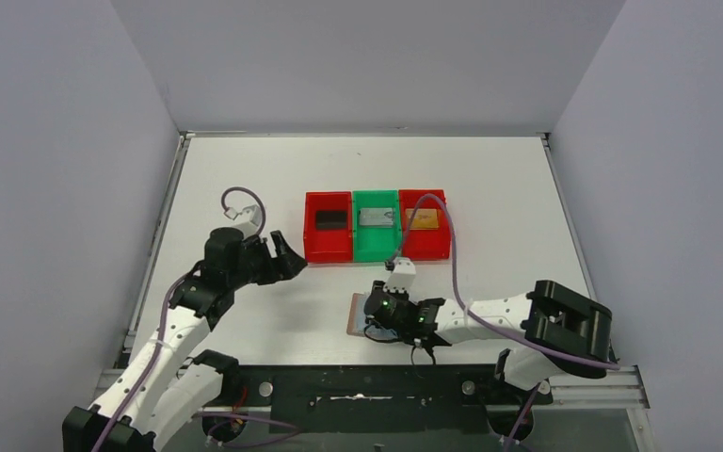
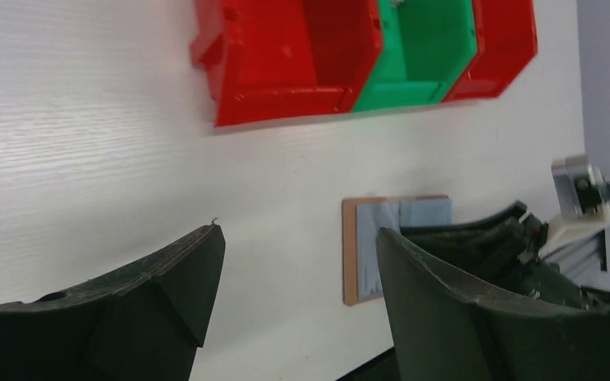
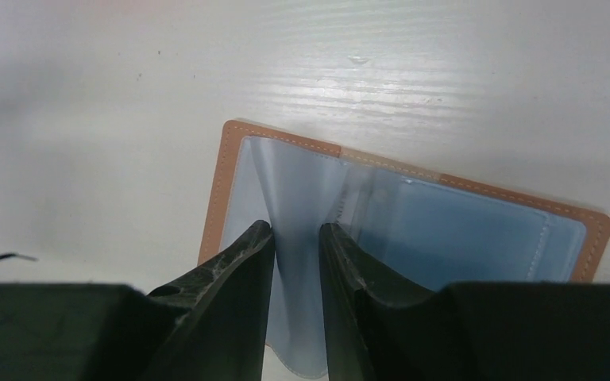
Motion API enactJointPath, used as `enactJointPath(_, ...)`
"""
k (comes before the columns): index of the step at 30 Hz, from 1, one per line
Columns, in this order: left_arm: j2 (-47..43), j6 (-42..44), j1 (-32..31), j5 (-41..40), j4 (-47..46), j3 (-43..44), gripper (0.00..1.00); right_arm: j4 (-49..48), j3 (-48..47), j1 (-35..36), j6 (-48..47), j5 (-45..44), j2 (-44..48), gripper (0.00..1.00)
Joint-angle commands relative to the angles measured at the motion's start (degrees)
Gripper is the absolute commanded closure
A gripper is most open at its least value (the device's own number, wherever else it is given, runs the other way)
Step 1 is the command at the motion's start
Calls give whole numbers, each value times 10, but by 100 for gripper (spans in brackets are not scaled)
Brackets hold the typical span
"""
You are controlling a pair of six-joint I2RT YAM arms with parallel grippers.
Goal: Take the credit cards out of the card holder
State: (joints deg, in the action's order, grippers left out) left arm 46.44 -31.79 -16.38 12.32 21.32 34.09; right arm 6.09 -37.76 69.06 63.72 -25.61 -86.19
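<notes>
The card holder (image 3: 461, 226) lies open on the table, tan-edged with pale blue pockets; no card shows in it. It also shows in the top view (image 1: 355, 315) and the left wrist view (image 2: 401, 218). My right gripper (image 3: 296, 230) is low over its left half, jaws a narrow gap apart with a pale blue pocket leaf (image 3: 298, 190) standing between them. The credit cards lie in the bins: a black one (image 1: 329, 219), a silver-grey one (image 1: 377, 218) and a gold-orange one (image 1: 423, 219). My left gripper (image 1: 287, 264) is open and empty, left of the wallet.
Three joined bins stand mid-table: red (image 1: 313, 247), green (image 1: 377, 249), red (image 1: 425, 247). They also show in the left wrist view (image 2: 286, 99). A purple cable (image 1: 454, 264) arcs from the right arm over the right red bin. A black base rail runs along the near edge.
</notes>
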Motion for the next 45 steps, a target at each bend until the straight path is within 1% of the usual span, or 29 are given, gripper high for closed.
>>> enactJointPath(1, 16, -41, -81, 56, -112, -17, 30, -157, 72, -23, 10, 30, 59, 72)
enactJointPath(4, 43, -61, -185, 12, -157, -19, 31, -230, 123, -36, 22, 47, 86, 73)
enactJointPath(7, 92, -75, -261, -31, -192, -13, 31, -280, 172, -45, 40, 54, 109, 73)
enactJointPath(10, 148, -96, -304, -41, -240, -10, 31, -320, 212, -49, 54, 52, 130, 74)
enactJointPath(13, 200, -119, -330, -43, -291, -11, 32, -346, 242, -54, 70, 51, 146, 73)
enactJointPath(17, 254, -137, -353, -43, -340, -10, 33, -361, 265, -60, 83, 48, 164, 72)
enactJointPath(21, 298, -147, -371, -38, -374, -5, 38, -356, 280, -64, 96, 40, 182, 71)
enactJointPath(24, 324, -154, -379, -38, -384, 1, 47, -345, 287, -66, 105, 36, 191, 70)
enactJointPath(27, 345, -171, -382, -46, -389, 2, 58, -340, 293, -67, 115, 32, 198, 70)
enactJointPath(29, 358, -182, -383, -45, -405, -1, 61, -339, 297, -68, 119, 31, 200, 70)
enactJointPath(31, 372, -193, -384, -45, -421, -4, 65, -336, 299, -68, 122, 30, 202, 71)
enactJointPath(32, 378, -197, -385, -50, -421, -2, 69, -334, 299, -68, 123, 30, 203, 71)
enactJointPath(34, 393, -205, -387, -66, -409, 3, 72, -331, 301, -68, 124, 29, 206, 71)
enactJointPath(40, 427, -210, -397, -116, -346, 33, 75, -327, 305, -68, 125, 27, 220, 70)
enactJointPath(45, 445, -208, -405, -134, -320, 57, 76, -324, 308, -69, 121, 27, 236, 69)
